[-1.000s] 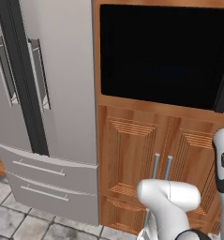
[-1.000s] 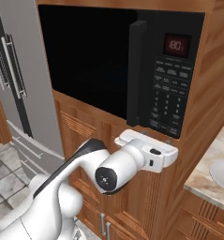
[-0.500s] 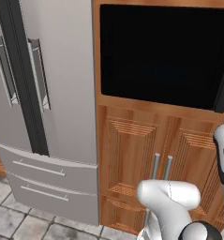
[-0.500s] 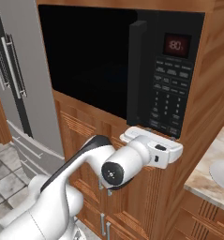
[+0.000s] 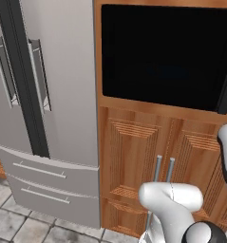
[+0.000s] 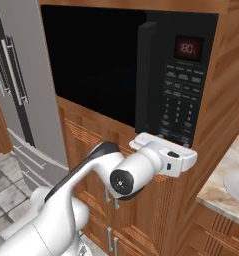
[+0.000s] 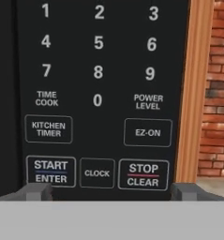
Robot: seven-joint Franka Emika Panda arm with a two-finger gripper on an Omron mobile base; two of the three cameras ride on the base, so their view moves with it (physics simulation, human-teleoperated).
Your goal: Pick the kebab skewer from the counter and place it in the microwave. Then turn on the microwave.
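The microwave (image 5: 167,52) (image 6: 96,65) is a black box set in wooden cabinetry, its dark glass door shut beside a thick black handle (image 6: 145,75). A red display (image 6: 187,48) glows above the button panel (image 6: 178,100). My gripper (image 6: 166,150) is pressed up close to the panel's lower edge. In the hand view the keypad (image 7: 99,93) is very near. My gripper (image 7: 106,190) is open, its fingertips (image 7: 36,191) wide apart below the START ENTER button (image 7: 50,171) and the STOP CLEAR button (image 7: 142,175). The kebab skewer is out of view. A strip of the counter (image 6: 216,192) lies at the right.
A grey double-door fridge (image 5: 43,95) (image 6: 11,75) stands left of the microwave. Wooden cabinet doors with metal handles (image 5: 162,171) sit below it. A white basin (image 6: 237,185) rests in the counter. A brick wall (image 7: 219,93) lies right of the wooden frame.
My hand has edged up and to the right, closer to the lower part of the button panel. The jaws have stayed open.
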